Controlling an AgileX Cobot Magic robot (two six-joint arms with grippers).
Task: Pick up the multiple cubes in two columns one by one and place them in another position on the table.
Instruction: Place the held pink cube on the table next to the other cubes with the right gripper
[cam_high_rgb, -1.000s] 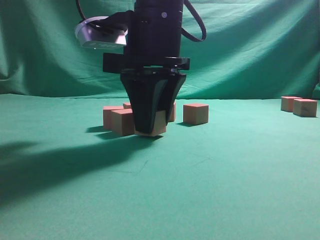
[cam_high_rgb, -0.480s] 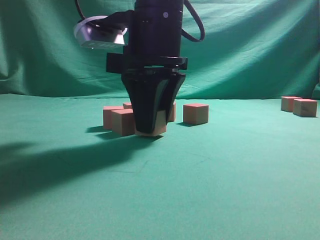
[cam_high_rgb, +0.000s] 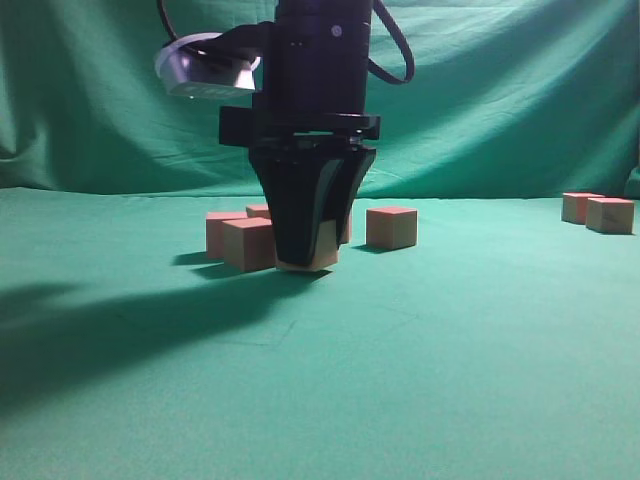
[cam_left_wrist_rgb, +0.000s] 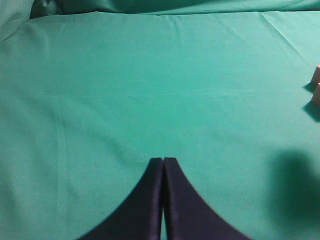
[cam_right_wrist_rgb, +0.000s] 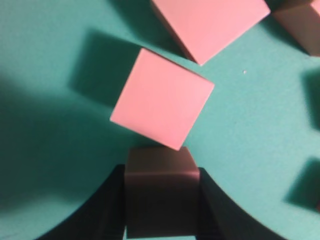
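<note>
The right end effector (cam_high_rgb: 306, 262) grips one cube (cam_right_wrist_rgb: 159, 192) just above the green tabletop (cam_high_rgb: 450, 350), beside other cubes (cam_high_rgb: 391, 227). The left end effector (cam_left_wrist_rgb: 163, 165) is closed, empty.

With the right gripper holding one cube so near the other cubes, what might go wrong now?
1. The held cube in the right gripper hangs low beside a neighbouring cube; a sideways move may knock it.
2. Only the cube's lower part shows below the fingers; the grip may be shallow, so it might slip.
</note>
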